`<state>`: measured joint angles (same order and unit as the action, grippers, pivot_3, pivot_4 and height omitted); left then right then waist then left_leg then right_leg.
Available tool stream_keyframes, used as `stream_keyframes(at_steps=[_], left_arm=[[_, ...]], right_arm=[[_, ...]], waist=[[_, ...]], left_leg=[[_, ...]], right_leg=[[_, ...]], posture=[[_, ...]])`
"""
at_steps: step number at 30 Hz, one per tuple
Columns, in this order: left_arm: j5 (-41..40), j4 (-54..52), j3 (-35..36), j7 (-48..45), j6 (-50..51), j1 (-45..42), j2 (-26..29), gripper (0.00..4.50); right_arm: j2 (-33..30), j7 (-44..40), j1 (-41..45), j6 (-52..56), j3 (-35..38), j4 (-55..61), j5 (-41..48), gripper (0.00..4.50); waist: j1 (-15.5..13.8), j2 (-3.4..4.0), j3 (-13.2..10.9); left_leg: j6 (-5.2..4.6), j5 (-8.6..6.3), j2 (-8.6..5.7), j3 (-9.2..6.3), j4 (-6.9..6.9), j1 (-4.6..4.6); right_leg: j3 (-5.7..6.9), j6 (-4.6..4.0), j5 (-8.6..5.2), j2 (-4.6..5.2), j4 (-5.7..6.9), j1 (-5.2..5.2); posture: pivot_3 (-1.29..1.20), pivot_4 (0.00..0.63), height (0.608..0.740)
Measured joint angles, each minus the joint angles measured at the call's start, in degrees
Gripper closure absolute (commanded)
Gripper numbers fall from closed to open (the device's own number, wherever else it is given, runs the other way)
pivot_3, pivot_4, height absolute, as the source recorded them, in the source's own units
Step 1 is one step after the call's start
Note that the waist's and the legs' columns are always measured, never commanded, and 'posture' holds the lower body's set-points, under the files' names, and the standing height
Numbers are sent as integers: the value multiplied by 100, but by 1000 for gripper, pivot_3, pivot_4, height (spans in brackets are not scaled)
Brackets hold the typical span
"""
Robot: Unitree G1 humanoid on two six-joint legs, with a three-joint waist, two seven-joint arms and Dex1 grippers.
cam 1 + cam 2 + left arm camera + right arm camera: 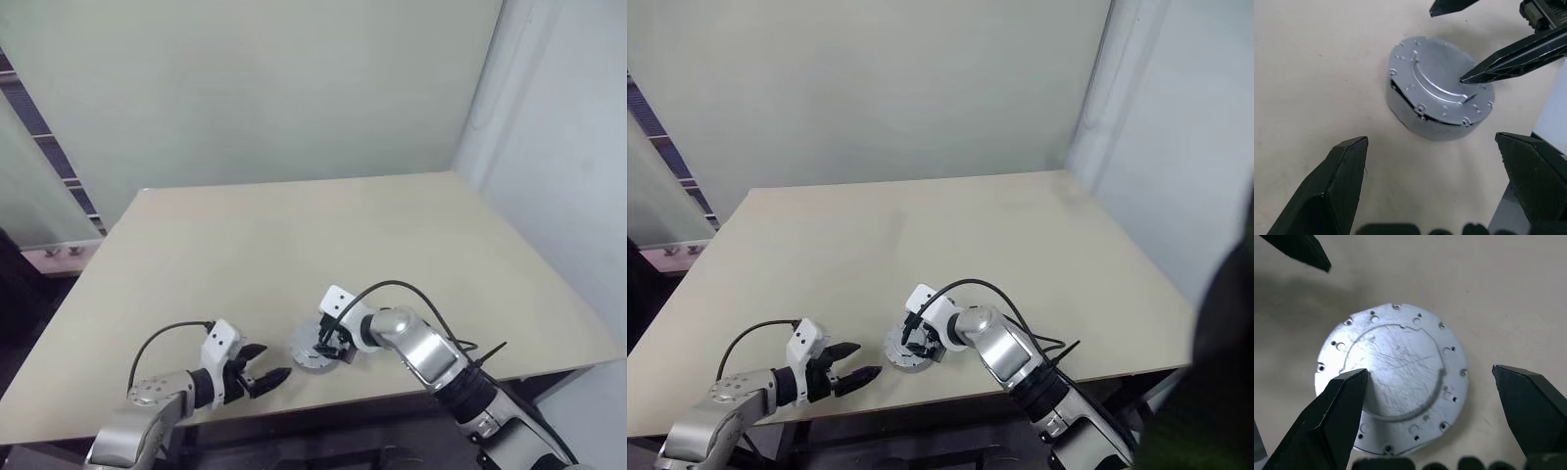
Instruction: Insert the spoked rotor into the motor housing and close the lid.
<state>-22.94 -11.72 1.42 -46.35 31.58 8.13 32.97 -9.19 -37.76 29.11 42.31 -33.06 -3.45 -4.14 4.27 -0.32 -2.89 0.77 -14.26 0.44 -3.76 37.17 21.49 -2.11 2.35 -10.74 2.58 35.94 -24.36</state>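
Nearest me, at the table's front edge, my left gripper point(263, 377) hovers with its two black fingers spread apart, holding nothing, pointing toward the housing point(315, 348); the housing sits just beside it, a short silver drum resting flat on the table point(294, 245), near the front edge and slightly left of centre; its lid point(1392, 377) is on, a scratched silver plate with small holes round the rim and a raised curved outline in the middle; in the left wrist view I see a thin dark seam between lid and body, so I cannot tell whether it is fully seated; the rotor I cannot see, so I cannot say where it lies. My right gripper point(1437, 413) hangs right over the lid, angled down, fingers wide apart and clamped on nothing; one fingertip point(1469, 77) comes close to the lid's top, though contact I cannot confirm. Beyond, the tabletop runs back to a pale wall point(294, 88).
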Motion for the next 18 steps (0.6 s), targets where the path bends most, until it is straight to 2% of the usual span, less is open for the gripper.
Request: stream_keyframes(at_steps=[4, 9, 15, 18], left_arm=[[24, 1, -47, -37, -95, 9, 0, 0], [55, 39, -89, -107, -184, 0, 0, 0], [85, 137, -97, -179, -233, -98, 41, 0], [87, 154, -96, -193, -283, -161, 47, 652]], right_arm=[[-18, -221, -67, -243, 116, -161, 243, 44], [-200, -926, 35, -762, 510, -474, 715, 44], [-333, -1476, 251, -1300, 595, -1007, 851, 44], [-327, -1646, 338, -1526, 594, -1258, 850, 0]], waist=[[-1, 1, 0], [1, 1, -1], [0, 1, 0], [0, 1, 0]], left_leg=[[0, 0, 0, 1, 3, 0], [0, 0, 0, 2, 11, 1], [0, 0, 3, 0, 10, -1], [0, 0, 3, 1, 11, -1]], right_leg=[[-1, 0, 0, 0, 0, 1], [-3, 0, 0, -1, -2, 6], [-5, 0, 0, -9, 7, 4], [-8, 0, 1, -10, 8, 4]], posture=[[0, 0, 740], [0, 0, 740], [0, 0, 740], [0, 0, 740]])
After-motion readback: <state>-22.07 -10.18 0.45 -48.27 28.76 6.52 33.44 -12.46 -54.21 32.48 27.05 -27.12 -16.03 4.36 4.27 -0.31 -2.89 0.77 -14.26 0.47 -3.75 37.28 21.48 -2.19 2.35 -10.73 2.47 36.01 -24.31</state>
